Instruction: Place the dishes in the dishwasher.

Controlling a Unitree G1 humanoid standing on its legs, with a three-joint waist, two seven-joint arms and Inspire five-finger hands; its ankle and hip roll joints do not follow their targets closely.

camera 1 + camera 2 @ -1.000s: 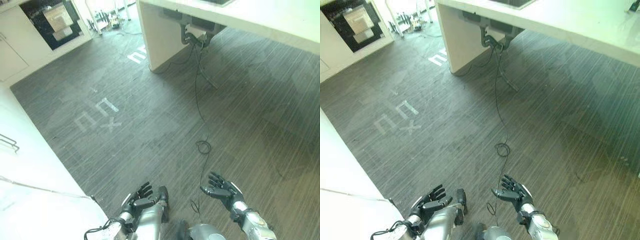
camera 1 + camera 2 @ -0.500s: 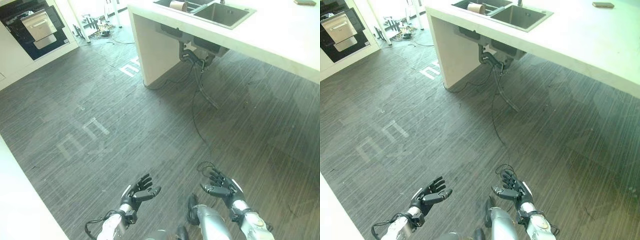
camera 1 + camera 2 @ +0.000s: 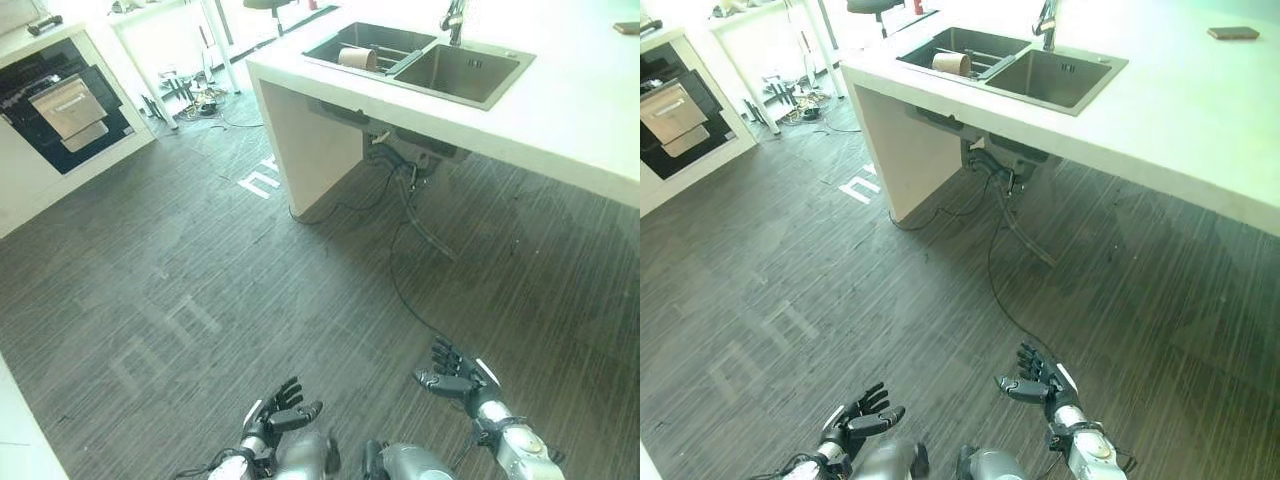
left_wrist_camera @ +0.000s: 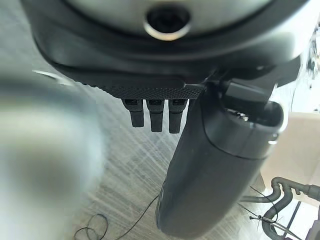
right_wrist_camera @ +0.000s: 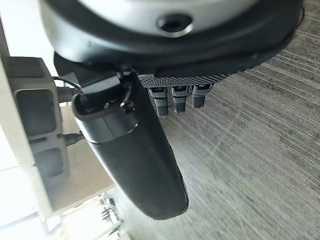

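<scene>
Above the floor (image 3: 200, 290), left hand (image 3: 280, 415) and right hand (image 3: 452, 375) hang relaxed, empty; one cup (image 3: 352, 57) lies in the two-basin sink (image 3: 470, 75).

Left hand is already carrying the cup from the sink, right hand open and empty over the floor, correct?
Not quite. The left hand is open and empty too; the left eye view shows the cup lying in the sink. The right hand is open and empty, as you said.

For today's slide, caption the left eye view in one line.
Both open hands, left and right, hang empty over the floor, facing the sink.
</scene>
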